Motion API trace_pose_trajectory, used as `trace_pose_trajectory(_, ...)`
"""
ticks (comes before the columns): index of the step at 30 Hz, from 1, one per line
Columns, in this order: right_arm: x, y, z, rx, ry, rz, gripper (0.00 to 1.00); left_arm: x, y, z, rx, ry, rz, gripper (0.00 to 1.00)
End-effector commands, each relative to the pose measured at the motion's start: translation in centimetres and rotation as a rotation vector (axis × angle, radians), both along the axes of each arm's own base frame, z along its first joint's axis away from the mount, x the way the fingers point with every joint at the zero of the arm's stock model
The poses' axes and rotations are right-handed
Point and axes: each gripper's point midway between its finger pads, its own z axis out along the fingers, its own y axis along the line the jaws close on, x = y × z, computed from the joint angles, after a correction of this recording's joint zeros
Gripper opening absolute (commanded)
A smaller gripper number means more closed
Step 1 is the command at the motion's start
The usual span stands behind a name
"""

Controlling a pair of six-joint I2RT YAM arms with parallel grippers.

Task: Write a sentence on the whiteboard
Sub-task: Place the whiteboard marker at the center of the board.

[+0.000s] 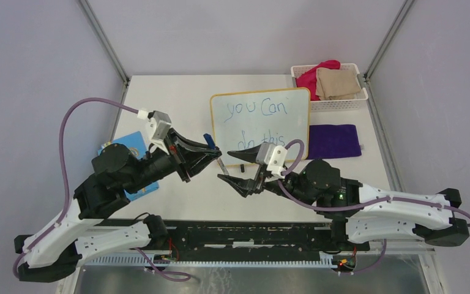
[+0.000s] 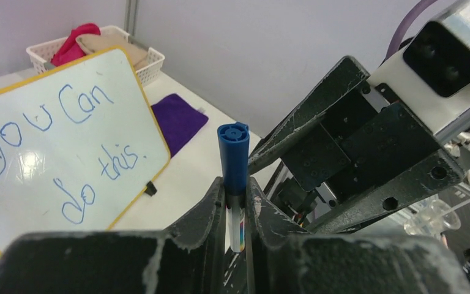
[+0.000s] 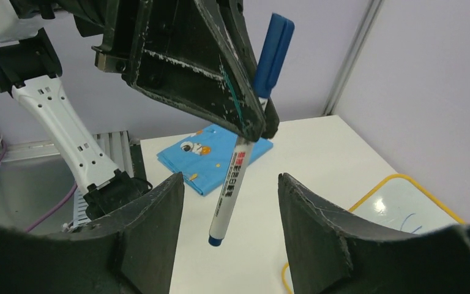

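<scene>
The whiteboard stands at the table's middle back. The sentence on it is in blue, "you Can do this." over two lines, also readable in the left wrist view. My left gripper is shut on a white marker with its blue cap on. It holds the marker upright, just in front of the board's left edge. My right gripper faces it, open. The marker's lower end hangs between the right fingers, touching neither.
A blue cloth lies on the table under the left arm. A purple cloth lies right of the board. A white basket with pink and beige cloths stands at the back right corner.
</scene>
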Motion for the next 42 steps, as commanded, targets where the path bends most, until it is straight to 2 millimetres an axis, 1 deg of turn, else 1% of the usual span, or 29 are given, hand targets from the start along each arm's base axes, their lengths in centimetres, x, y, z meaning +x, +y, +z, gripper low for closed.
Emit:
trace_pose_trajectory(1, -0.1, 0.3, 0.8, 0.022, 0.036, 0.033, 0.63, -0.3, 0.0, -1.4, 0.102, -0.056, -0.032, 0.02)
trace_pose_trajectory(4, 0.8, 0.7, -0.6, -0.007, 0.068, 0.01, 0.6, -0.9, -0.1, -1.5, 0.094, -0.06, -0.061, 0.02)
trace_pose_trajectory(6, 1.1, 1.0, -1.4, -0.017, 0.083, 0.016, 0.55, -1.1, -0.2, -1.7, 0.093, -0.059, -0.075, 0.02)
trace_pose_trajectory(12, 0.5, 2.4, -2.7, -0.024, 0.115, 0.086, 0.36, -1.4, -0.1, -2.3, 0.097, -0.053, -0.086, 0.02)
trace_pose_trajectory(14, 0.1, 2.9, -3.0, -0.019, 0.132, 0.112, 0.28, -1.4, -0.2, -2.4, 0.1, -0.053, -0.088, 0.02)
trace_pose_trajectory(15, 0.0, 3.0, -3.1, -0.018, 0.132, 0.125, 0.23, -1.3, -0.2, -2.6, 0.103, -0.05, -0.087, 0.02)
trace_pose_trajectory(16, -0.2, 3.2, -3.2, -0.018, 0.134, 0.137, 0.17, -1.3, -0.3, -2.7, 0.105, -0.049, -0.087, 0.06)
trace_pose_trajectory(17, -0.3, 3.3, -3.4, -0.018, 0.134, 0.144, 0.12, -1.2, -0.2, -2.8, 0.107, -0.048, -0.083, 0.12)
trace_pose_trajectory(19, -0.3, 3.3, -3.5, -0.015, 0.134, 0.147, 0.02, -1.0, -0.1, -2.8, 0.104, -0.042, -0.064, 0.31)
trace_pose_trajectory(21, -0.2, 3.2, -3.8, -0.015, 0.134, 0.137, 0.0, -0.5, 0.3, -2.6, 0.087, -0.037, -0.028, 0.48)
trace_pose_trajectory(22, -0.1, 3.1, -4.0, -0.015, 0.135, 0.133, 0.0, -0.2, 0.6, -2.5, 0.069, -0.033, 0.0, 0.53)
trace_pose_trajectory(23, -0.1, 3.0, -4.2, -0.017, 0.135, 0.131, 0.0, 0.2, 1.0, -2.2, 0.05, -0.033, 0.031, 0.57)
trace_pose_trajectory(25, -0.2, 3.1, -4.4, -0.019, 0.137, 0.137, 0.0, 1.1, 2.1, -1.7, 0.006, -0.021, 0.109, 0.59)
trace_pose_trajectory(27, -0.2, 3.1, -4.6, -0.019, 0.14, 0.137, 0.0, 1.4, 2.7, -1.3, -0.027, -0.026, 0.145, 0.59)
trace_pose_trajectory(30, -0.1, 3.0, -4.6, -0.011, 0.146, 0.132, 0.0, 1.3, 3.0, -1.0, -0.053, -0.036, 0.149, 0.59)
trace_pose_trajectory(37, -0.3, 3.1, -4.4, 0.024, 0.174, 0.151, 0.0, 0.5, 1.7, -1.9, -0.023, -0.039, 0.072, 0.51)
trace_pose_trajectory(40, -0.1, 3.1, -4.5, 0.032, 0.187, 0.152, 0.0, 0.4, 1.3, -2.0, -0.025, -0.04, 0.055, 0.39)
trace_pose_trajectory(42, -0.1, 3.1, -4.5, 0.038, 0.195, 0.152, 0.0, 0.5, 1.1, -2.2, -0.022, -0.036, 0.05, 0.27)
